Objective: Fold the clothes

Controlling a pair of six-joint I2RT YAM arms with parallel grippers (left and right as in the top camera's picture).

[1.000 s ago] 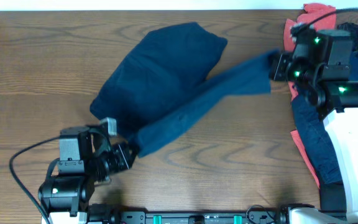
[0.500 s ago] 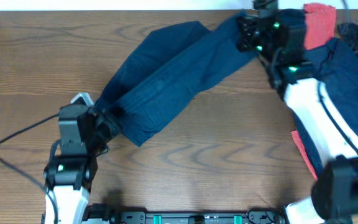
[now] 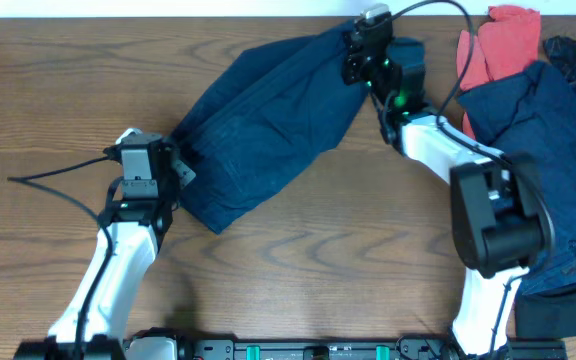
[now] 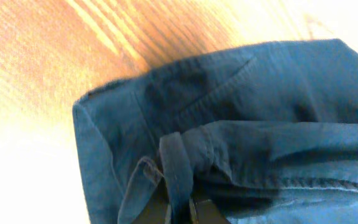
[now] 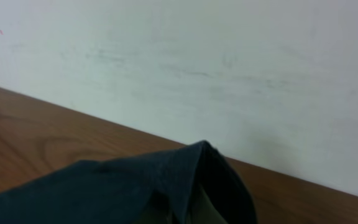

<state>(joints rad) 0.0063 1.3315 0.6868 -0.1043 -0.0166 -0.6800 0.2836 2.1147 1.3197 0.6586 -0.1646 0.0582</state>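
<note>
The dark navy-blue shorts point(image 3: 258, 125) lie across the middle of the wooden table, folded over themselves. My left gripper point(image 3: 173, 165) is shut on their lower left end; in the left wrist view the waistband and bunched folds of cloth run down between its fingers point(image 4: 182, 214). My right gripper point(image 3: 353, 50) is shut on their upper right corner at the table's far edge; in the right wrist view a peak of dark cloth point(image 5: 194, 168) rises from its jaws point(image 5: 182, 214), which the cloth mostly hides.
A pile of other clothes lies at the right edge: a coral-red garment point(image 3: 503, 40) and dark navy ones point(image 3: 558, 140). A white wall point(image 5: 229, 68) stands just behind the table's far edge. A black cable point(image 3: 53, 180) trails from the left arm.
Both grippers have carried their ends of the shorts away from me and to the left, laying the stretched leg over the rest of the shorts. The right gripper has reached the far edge.
</note>
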